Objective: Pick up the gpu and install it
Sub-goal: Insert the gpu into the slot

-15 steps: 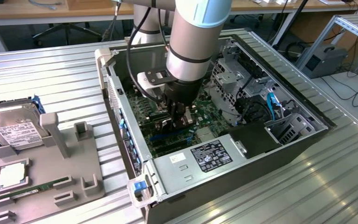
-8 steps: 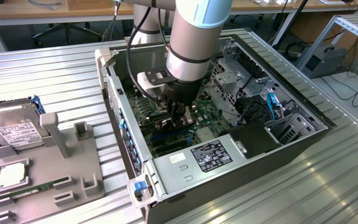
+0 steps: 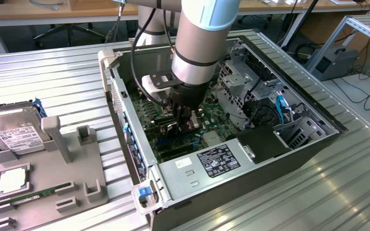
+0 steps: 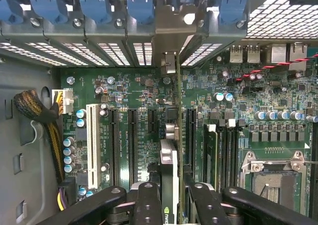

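Ribbed metal surface (image 3: 56,77) carries open PC case (image 3: 114,82); your tool (image 4: 175,197) grips gpu (image 4: 170,160) edge-on at motherboard slots (image 4: 133,140). Card likely light, stiff, fragile: hold bare board edges.

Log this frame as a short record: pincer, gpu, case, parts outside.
pincer: shut on the gpu, inside the case
gpu: edge-on over the motherboard slots, bracket toward the rear openings
seated: cannot tell
case: side open
outside: hard drive and memory stick on grey holder, exterior view's left
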Motion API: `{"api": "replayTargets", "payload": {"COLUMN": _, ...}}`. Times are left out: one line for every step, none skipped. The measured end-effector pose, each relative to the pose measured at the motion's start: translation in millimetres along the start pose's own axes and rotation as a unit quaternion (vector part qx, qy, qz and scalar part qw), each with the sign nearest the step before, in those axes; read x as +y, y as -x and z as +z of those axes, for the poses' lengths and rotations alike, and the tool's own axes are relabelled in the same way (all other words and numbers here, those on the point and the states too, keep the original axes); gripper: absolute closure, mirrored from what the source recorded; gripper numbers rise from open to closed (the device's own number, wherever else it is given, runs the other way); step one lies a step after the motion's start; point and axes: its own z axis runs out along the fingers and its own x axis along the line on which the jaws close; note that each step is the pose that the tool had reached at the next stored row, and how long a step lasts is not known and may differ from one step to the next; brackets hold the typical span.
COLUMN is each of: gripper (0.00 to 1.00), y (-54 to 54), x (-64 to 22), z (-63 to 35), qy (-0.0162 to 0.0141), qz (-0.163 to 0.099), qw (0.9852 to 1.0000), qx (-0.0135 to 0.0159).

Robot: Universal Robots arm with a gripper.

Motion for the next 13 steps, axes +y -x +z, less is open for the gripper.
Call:
{"api": "replayTargets", "payload": {"gripper": 0.73, "y": -0.1, "x": 0.0, "z": 0.6, "qy": 0.0001, "qz": 0.0, "qw": 1.0, "qx": 0.0002}}
{"api": "replayTargets", "payload": {"gripper": 0.73, "y": -0.1, "x": 0.0, "z": 1.0, "qy": 0.0001, "qz": 0.0, "qw": 1.0, "qx": 0.0002}}
{"api": "replayTargets", "payload": {"gripper": 0.73, "y": -0.1, "x": 0.0, "z": 1.4, "qy": 0.0002, "qz": 0.0, "qw": 1.0, "qx": 0.0003}}
{"api": "replayTargets", "payload": {"gripper": 0.73, "y": -0.1, "x": 0.0, "z": 1.5, "qy": 0.0002, "qz": 0.0, "qw": 1.0, "qx": 0.0003}}
{"api": "replayTargets", "payload": {"gripper": 0.73, "y": -0.1, "x": 0.0, "z": 1.7, "qy": 0.0001, "qz": 0.0, "qw": 1.0, "qx": 0.0001}}
{"api": "replayTargets", "payload": {"gripper": 0.73, "y": -0.1, "x": 0.0, "z": 1.7, "qy": 0.0001, "qz": 0.0, "qw": 1.0, "qx": 0.0001}}
{"api": "replayTargets", "payload": {"gripper": 0.73, "y": -0.1, "x": 0.0, "z": 1.7, "qy": 0.0001, "qz": 0.0, "qw": 1.0, "qx": 0.0001}}
{"api": "replayTargets", "payload": {"gripper": 0.73, "y": -0.1, "x": 0.0, "z": 1.7, "qy": 0.0001, "qz": 0.0, "qw": 1.0, "qx": 0.0001}}
{"api": "replayTargets", "payload": {"gripper": 0.73, "y": -0.1, "x": 0.0, "z": 1.7, "qy": 0.0001, "qz": 0.0, "qw": 1.0, "qx": 0.0001}}
{"api": "replayTargets", "payload": {"gripper": 0.73, "y": -0.1, "x": 0.0, "z": 1.7, "qy": 0.0001, "qz": 0.0, "qw": 1.0, "qx": 0.0001}}
{"api": "replayTargets", "payload": {"gripper": 0.73, "y": -0.1, "x": 0.0, "z": 1.6, "qy": 0.0001, "qz": 0.0, "qw": 1.0, "qx": 0.0001}}
{"api": "replayTargets", "payload": {"gripper": 0.73, "y": -0.1, "x": 0.0, "z": 1.7, "qy": 0.0001, "qz": 0.0, "qw": 1.0, "qx": 0.0001}}
{"api": "replayTargets", "payload": {"gripper": 0.73, "y": -0.1, "x": 0.0, "z": 2.2, "qy": 0.0001, "qz": 0.0, "qw": 1.0, "qx": 0.0001}}
